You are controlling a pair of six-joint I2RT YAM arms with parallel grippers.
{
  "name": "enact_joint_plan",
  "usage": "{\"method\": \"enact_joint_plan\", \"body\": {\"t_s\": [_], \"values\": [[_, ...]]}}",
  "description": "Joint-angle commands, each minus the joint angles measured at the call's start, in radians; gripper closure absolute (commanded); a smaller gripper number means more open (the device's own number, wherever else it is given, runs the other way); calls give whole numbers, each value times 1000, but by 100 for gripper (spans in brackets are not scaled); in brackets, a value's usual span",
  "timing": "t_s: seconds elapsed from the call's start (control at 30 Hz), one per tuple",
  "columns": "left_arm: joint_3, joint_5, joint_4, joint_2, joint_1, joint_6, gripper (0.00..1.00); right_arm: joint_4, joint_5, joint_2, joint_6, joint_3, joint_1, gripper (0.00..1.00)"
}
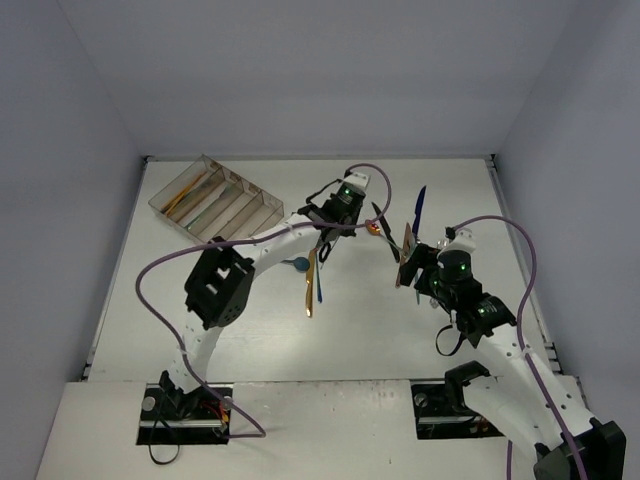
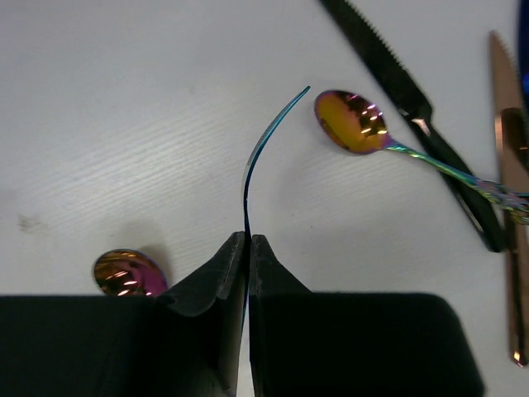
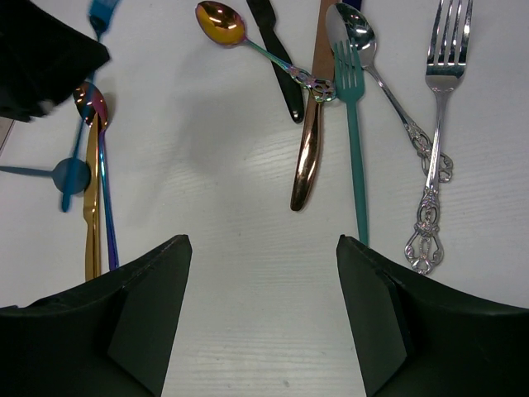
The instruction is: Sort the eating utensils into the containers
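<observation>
Since the left gripper [image 2: 248, 241] pinches the blue utensil [image 2: 251, 161] edge-on, lift steadily toward the upper-left tray [image 1: 180, 223]; the right gripper [image 3: 260, 248] gapes.

No writing, label, brand, number or sign can be read in any of the three views.

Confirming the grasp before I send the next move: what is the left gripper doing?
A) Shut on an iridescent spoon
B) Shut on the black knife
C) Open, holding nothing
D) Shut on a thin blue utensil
D: in the left wrist view, the left gripper is closed on the thin blue utensil, which curves up from between its fingertips.
</observation>
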State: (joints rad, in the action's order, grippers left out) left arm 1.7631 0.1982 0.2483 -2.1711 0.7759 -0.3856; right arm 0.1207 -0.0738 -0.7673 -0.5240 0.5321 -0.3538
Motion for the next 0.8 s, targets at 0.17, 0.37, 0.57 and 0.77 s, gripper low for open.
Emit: {"method": "enact_joint_plan", "body": {"t_s": [0.17, 0.37, 0.57, 0.77], "values": [[0, -231, 49, 333, -236, 325, 100, -38, -15, -17, -2, 4, 4, 32], [32, -333, 139, 317, -453, 657, 100, -39, -18, -46, 4, 10, 4, 32], [44, -465, 144, 256, -633, 772, 100, -39, -22, -91, 9, 23, 4, 32], [45, -540, 100, 196, -751, 826, 100, -39, -20, -118, 4, 23, 4, 32]]}}
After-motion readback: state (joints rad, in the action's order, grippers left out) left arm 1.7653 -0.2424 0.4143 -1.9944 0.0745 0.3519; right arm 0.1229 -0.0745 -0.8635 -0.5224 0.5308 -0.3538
